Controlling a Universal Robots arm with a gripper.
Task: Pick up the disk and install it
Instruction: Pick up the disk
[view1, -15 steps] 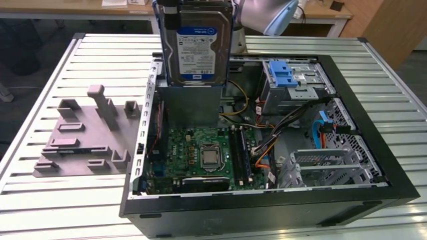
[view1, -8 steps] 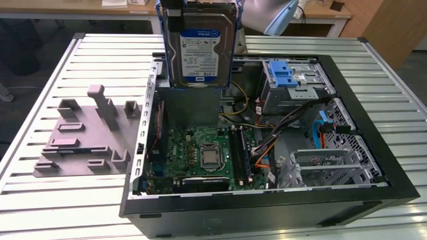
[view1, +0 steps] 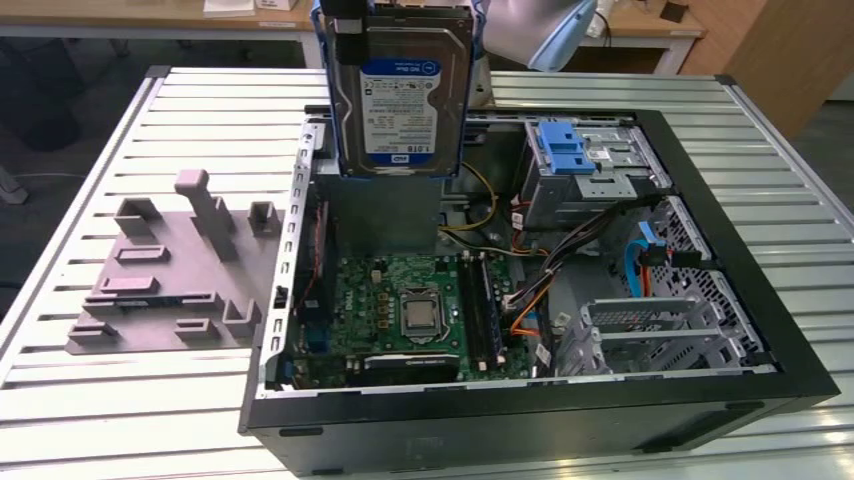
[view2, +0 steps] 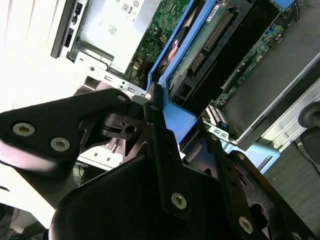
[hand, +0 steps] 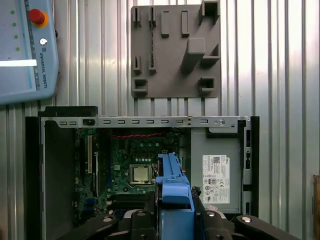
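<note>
Nearest, the open computer case (view1: 534, 405) lies on the slatted table (view1: 120, 420), with a grey fixture (view1: 167, 270) at the exterior view's left. Over the case's far part the gripper (hand: 175, 202) points straight down, clamped on the blue carrier of the disk (view1: 400, 100), which hangs upright in the air

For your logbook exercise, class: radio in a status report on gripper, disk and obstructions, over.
Gripper shut on disk, by its blue carrier. Disk upright, above open computer case, not yet installed. Loose cables beside drive cage.
</note>
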